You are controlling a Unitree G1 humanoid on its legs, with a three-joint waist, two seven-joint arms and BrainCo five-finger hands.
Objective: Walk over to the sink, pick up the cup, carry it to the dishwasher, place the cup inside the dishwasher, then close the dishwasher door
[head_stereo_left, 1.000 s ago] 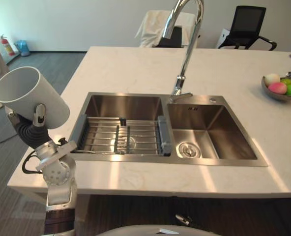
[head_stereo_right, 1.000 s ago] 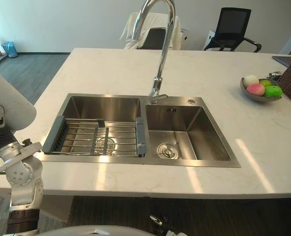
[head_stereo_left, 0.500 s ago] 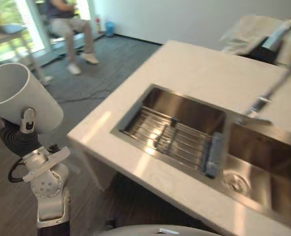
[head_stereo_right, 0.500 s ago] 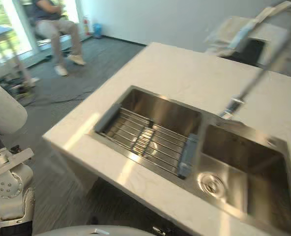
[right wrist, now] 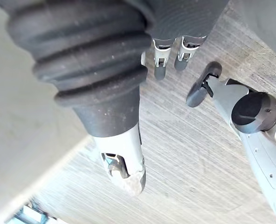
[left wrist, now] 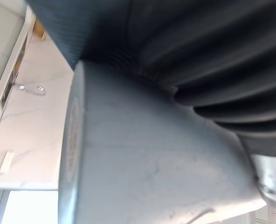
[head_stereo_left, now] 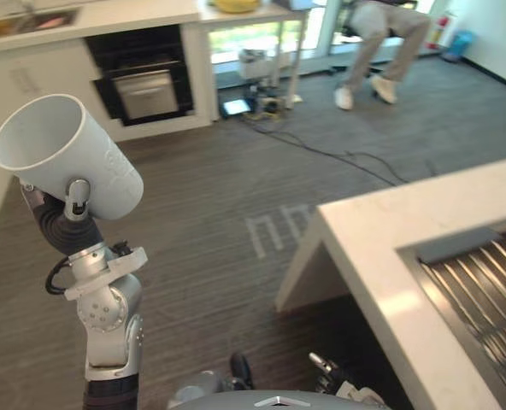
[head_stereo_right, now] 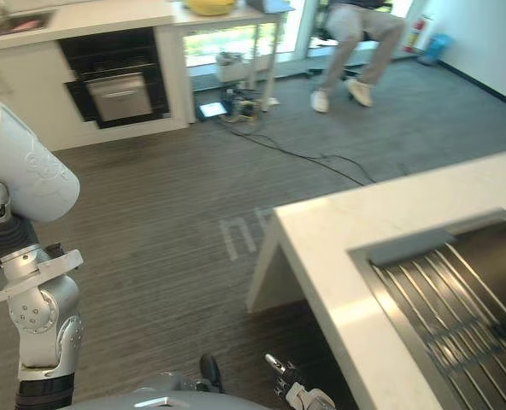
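Note:
A white cup (head_stereo_left: 65, 158) is held up at the left by my left hand (head_stereo_left: 61, 226), tilted with its open mouth pointing up and away. The thumb lies against the cup's side. Very close in the left wrist view, the cup's (left wrist: 152, 172) pale wall sits just under the dark ribbed cover. My right hand (right wrist: 124, 163) hangs low over the striped floor with its fingers relaxed and nothing in it. Across the room stands a dark appliance opening (head_stereo_left: 142, 81) under a white counter, with a silver panel in it. The sink (head_stereo_left: 488, 282) and its wire rack are at the right edge.
The white island counter (head_stereo_left: 364, 248) has its corner jutting into the floor space at the right. A person (head_stereo_left: 381, 26) sits at the far right. Cables (head_stereo_left: 321, 149) trail over the grey carpet, and a small table (head_stereo_left: 261, 51) with clutter stands beside the appliance.
The camera has swung left, away from the sink and towards the room with the appliance. The cup stays held in my left hand at the same height.

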